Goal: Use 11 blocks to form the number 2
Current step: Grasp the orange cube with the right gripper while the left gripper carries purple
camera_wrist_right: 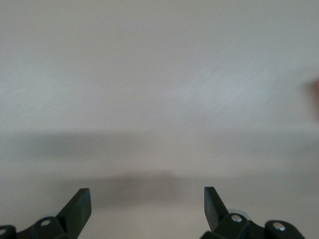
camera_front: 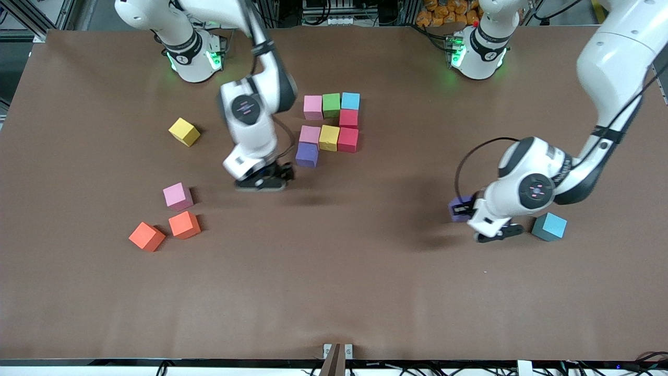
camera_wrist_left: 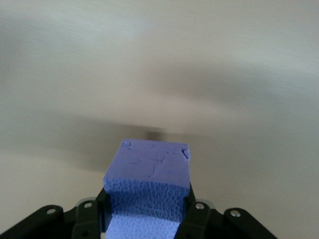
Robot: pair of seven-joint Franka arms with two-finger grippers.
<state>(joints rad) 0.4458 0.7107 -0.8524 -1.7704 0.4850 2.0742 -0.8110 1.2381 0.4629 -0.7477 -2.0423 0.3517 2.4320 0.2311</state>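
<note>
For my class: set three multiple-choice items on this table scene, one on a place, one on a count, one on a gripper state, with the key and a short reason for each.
1. Where is the loose yellow foam cube?
A. Toward the right arm's end of the table
B. Beside the loose light blue foam cube
C. On the two orange foam cubes

2. How many cubes form the started number 2?
A. Five
B. Eight
C. Eleven

3. What is the left gripper doing?
A. Open, empty
B. Shut on a purple foam cube
C. Shut on a green cube

Key: 1 A, it lies apart at that end. 2 B, eight touching cubes count up. 3 B, the left wrist view shows the cube between the fingers; the right gripper is open.
</note>
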